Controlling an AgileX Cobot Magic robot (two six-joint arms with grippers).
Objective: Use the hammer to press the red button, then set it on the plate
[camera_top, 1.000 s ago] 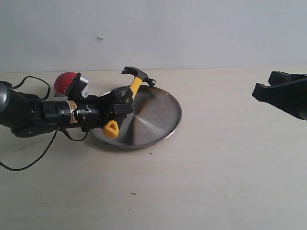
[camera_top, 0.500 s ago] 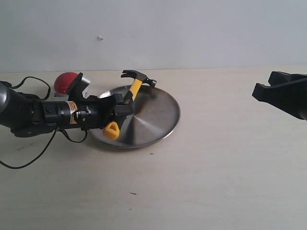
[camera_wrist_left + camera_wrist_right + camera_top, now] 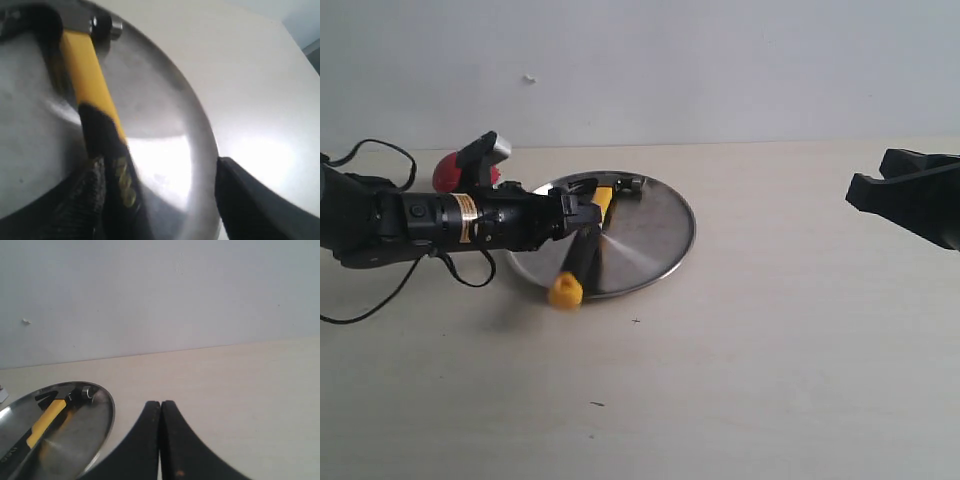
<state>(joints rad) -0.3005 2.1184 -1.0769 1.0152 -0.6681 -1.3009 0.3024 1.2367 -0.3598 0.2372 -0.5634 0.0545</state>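
- The claw hammer with a dark metal head and yellow-and-black handle (image 3: 582, 255) lies flat on the round brushed-silver plate (image 3: 650, 230). Its head is at the far rim, and its long axis runs diagonally toward the near-left, with the yellow loop overhanging the rim.
- The left gripper (image 3: 582, 215) straddles the handle with its fingers spread apart. The glossy red dome button (image 3: 448, 172) sits behind that arm.
- The left wrist view alone shows the black grip touching one finger (image 3: 85, 197) and clear of the other.
- The right wrist view alone shows the right gripper (image 3: 160, 440) with its fingers pressed together, holding nothing and well apart from the plate.

Brushed metal plate (image 3: 650, 240), glossy red button (image 3: 450, 172)
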